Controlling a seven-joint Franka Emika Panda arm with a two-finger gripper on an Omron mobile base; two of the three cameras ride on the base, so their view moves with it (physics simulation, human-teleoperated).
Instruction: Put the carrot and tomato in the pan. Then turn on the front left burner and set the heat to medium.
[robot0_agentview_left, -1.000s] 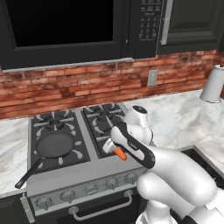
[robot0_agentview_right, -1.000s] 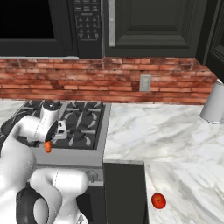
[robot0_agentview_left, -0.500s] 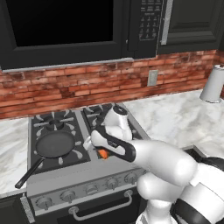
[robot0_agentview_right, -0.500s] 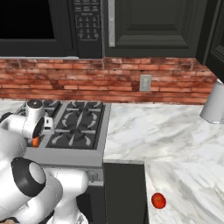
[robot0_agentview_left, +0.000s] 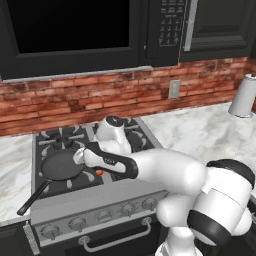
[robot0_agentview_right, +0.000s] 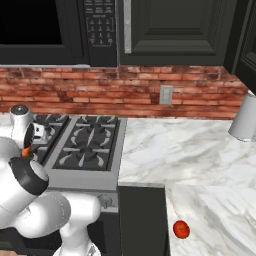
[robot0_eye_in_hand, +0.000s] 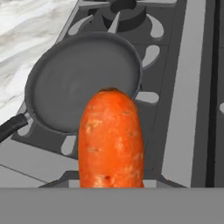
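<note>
Fingers (robot0_agentview_left: 98, 170) of ours clamp the carrot (robot0_eye_in_hand: 110, 139), low centre in the hand view, just short of the pan (robot0_eye_in_hand: 83, 82) on the front left burner (robot0_agentview_left: 60, 170), ready to drop. Our tomato (robot0_agentview_right: 181, 229) waits lower right on the table (robot0_agentview_right: 200, 150).

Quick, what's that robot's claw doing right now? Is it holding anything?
Gripper: fingers closed on the carrot, held just beside the pan, not yet in it.
</note>
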